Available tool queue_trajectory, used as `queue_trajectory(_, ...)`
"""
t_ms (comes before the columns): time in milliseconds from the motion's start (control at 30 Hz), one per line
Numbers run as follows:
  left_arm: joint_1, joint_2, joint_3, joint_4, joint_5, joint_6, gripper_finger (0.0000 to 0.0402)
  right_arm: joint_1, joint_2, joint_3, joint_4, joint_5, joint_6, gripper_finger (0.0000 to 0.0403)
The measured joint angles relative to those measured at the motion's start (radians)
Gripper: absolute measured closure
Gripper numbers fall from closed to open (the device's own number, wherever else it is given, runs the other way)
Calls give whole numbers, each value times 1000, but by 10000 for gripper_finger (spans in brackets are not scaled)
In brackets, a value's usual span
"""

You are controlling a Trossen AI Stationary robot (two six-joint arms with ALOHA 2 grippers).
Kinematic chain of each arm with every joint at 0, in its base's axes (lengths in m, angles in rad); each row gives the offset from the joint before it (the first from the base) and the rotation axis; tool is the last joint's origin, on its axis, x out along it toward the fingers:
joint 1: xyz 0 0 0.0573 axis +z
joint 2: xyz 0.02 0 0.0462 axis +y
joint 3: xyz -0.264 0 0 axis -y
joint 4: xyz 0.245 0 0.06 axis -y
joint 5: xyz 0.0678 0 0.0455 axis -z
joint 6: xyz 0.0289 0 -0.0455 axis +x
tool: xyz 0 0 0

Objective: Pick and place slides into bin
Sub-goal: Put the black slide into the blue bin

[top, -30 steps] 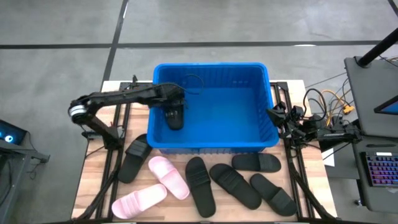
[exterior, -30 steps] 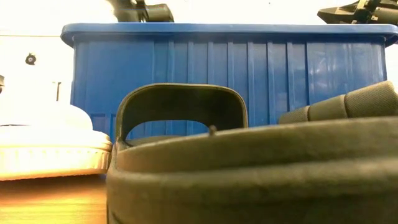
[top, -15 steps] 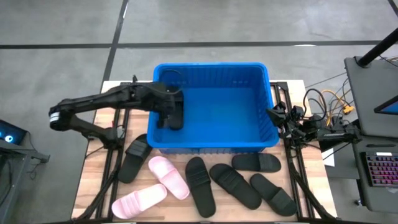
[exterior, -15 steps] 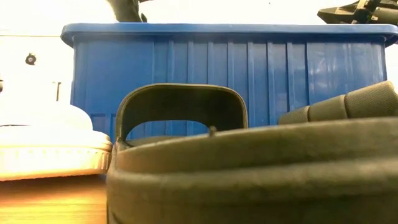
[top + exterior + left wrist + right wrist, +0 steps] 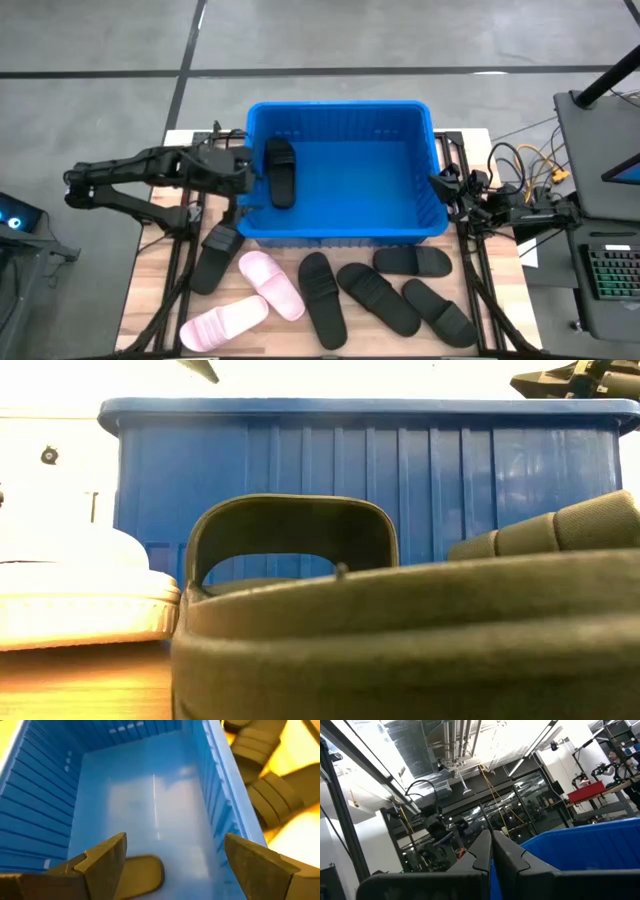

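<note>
One black slide (image 5: 279, 172) lies alone on the smooth floor of the bin (image 5: 420, 232), a bright blue plastic crate with ribbed walls and a thick rim. The left gripper (image 5: 243, 178) hangs over the bin's left rim with its fingers spread wide and empty; that slide sits just beyond its tips, inside the bin (the left wrist view shows its rounded end low between the fingers). Seven more foam slides lie on the wooden table (image 5: 150, 290) outside the bin's near wall, past the gripper's side: five black (image 5: 322, 298), with wide ridged straps, and two pale pink (image 5: 270, 284). The right gripper (image 5: 443, 180) waits at the bin's right rim, fingers pressed together on nothing.
</note>
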Motion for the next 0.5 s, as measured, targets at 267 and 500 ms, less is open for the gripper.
queue_trajectory(267, -93, 29, 59, -293, -70, -82, 85, 0, 0, 0, -10, 0, -2, 394)
queue_trajectory(500, -137, 65, 86, -475, 2, -284, 85, 0, 0, 0, -12, 0, -2, 394)
